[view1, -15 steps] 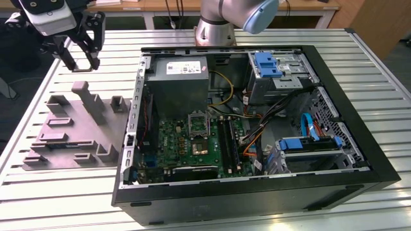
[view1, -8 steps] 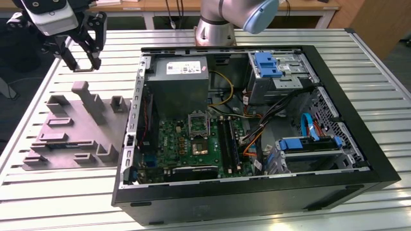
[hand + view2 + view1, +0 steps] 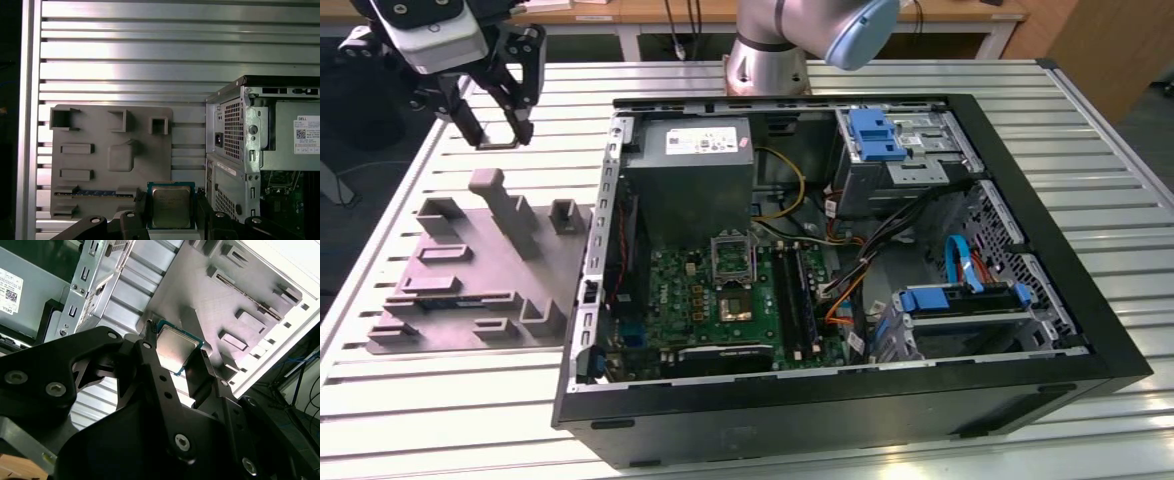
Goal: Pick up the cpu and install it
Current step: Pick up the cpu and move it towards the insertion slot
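Observation:
The cpu (image 3: 171,205), a flat square chip with a pale metal top and a thin dark green rim, sits between my two black fingers in both wrist views. My gripper (image 3: 172,208) is shut on the cpu (image 3: 177,347), one finger (image 3: 150,355) pressing each side. In the exterior view my gripper (image 3: 498,135) hangs above the slatted table at the far left, beyond the grey plastic block (image 3: 467,270) and apart from it. The motherboard's socket (image 3: 731,260) lies inside the open computer case (image 3: 1067,300), to the exterior view's right of my gripper.
The grey plastic block (image 3: 100,160) carries upright posts and slots, with a blue-edged strip in one of them. A grey power supply box (image 3: 694,170), drive cages with blue clips (image 3: 874,135) and loose cables fill the case. The robot's base (image 3: 767,60) stands behind the case.

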Robot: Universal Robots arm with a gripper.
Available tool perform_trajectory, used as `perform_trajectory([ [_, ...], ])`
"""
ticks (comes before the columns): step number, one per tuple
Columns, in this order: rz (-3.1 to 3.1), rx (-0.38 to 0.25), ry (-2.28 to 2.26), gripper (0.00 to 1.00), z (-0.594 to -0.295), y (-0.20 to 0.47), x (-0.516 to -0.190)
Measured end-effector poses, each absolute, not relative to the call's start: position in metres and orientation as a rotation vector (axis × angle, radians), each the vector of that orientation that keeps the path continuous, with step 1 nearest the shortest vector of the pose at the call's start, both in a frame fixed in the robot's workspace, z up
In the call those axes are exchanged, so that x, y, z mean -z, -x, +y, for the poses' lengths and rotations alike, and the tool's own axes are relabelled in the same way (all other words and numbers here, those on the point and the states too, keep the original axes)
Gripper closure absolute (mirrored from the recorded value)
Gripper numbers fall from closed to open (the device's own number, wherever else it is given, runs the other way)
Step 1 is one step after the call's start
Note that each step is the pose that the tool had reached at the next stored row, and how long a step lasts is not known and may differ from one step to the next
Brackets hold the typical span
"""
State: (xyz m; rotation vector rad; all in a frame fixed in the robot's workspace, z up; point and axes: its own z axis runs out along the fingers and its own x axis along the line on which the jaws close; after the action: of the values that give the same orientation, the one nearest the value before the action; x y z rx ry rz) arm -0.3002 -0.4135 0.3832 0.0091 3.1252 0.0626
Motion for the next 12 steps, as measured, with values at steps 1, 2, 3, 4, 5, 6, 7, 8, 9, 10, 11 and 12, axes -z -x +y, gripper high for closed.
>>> perform_trajectory([
  [1, 3.125, -0.062, -0.009, 0.53, -0.413, 0.3, -0.383],
  [2, 3.125, -0.062, -0.009, 0.53, -0.413, 0.299, -0.383],
  [3, 3.125, -0.062, -0.009, 0.53, -0.413, 0.299, -0.383],
  [4, 3.125, -0.062, -0.009, 0.53, -0.413, 0.295, -0.383],
  [5, 3.125, -0.063, -0.009, 0.53, -0.413, 0.294, -0.383],
  [6, 3.125, -0.062, -0.009, 0.53, -0.413, 0.294, -0.383],
  [7, 3.125, -0.062, -0.009, 0.53, -0.413, 0.294, -0.383],
  [8, 3.125, -0.062, -0.009, 0.53, -0.413, 0.293, -0.383],
  [9, 3.125, -0.062, -0.009, 0.53, -0.413, 0.286, -0.383],
  [10, 3.125, -0.062, -0.009, 0.53, -0.413, 0.286, -0.383],
  [11, 3.125, -0.063, -0.009, 0.53, -0.413, 0.285, -0.383],
  [12, 3.125, -0.062, -0.009, 0.53, -0.413, 0.285, -0.383],
])
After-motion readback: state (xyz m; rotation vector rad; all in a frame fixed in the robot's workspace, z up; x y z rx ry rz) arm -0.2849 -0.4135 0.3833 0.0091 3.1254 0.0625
